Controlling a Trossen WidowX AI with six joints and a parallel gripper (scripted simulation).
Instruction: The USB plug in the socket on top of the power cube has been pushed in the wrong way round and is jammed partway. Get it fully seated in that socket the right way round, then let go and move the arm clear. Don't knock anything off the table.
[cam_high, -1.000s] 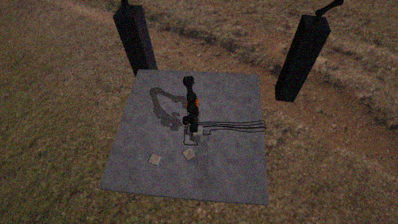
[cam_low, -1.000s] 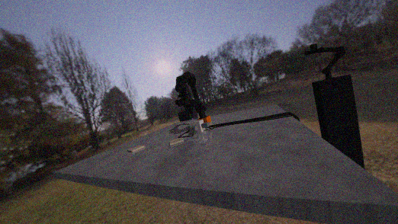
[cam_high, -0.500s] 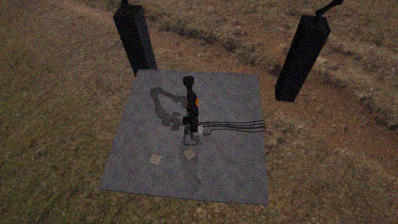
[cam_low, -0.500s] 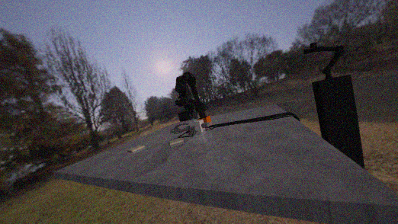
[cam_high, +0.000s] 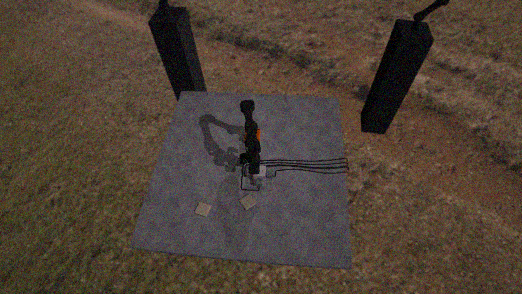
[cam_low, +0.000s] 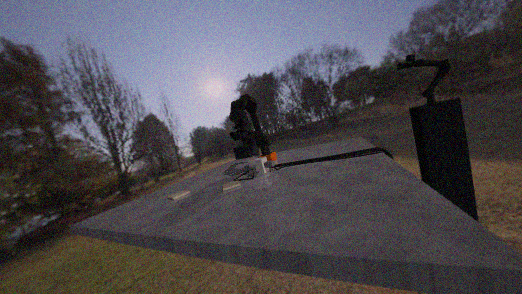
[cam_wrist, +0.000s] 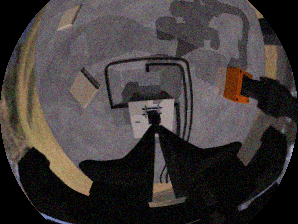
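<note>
In the wrist view the gripper (cam_wrist: 154, 137) is pointing straight down, its two dark fingers meeting in a narrow wedge, and it is pinching the USB plug (cam_wrist: 154, 117), a small dark stub that is standing directly over the top face of the white power cube (cam_wrist: 153, 113). Whether the plug is sitting in the socket or just above it is too small and dim to tell, and so is which way round it is facing. Judging by that, the task is sitting somewhere in its middle: the plug is in hand at the cube, but the full seating, the release and the retreat are all looking undone. A thin dark cable (cam_wrist: 127, 64) is looping round the cube, and an orange joint of the arm is showing off to the right. Farther out, in the top view, the arm (cam_high: 250, 137) is reaching from its base toward the cube (cam_high: 253, 172) near the middle of the grey table (cam_high: 300, 220), bent over steeply with the wrist vertical. Two small pale blocks (cam_high: 203, 208) are lying nearby, apart from the cube, and a bundle of black cables (cam_high: 310, 165) is running to the table's edge.
</note>
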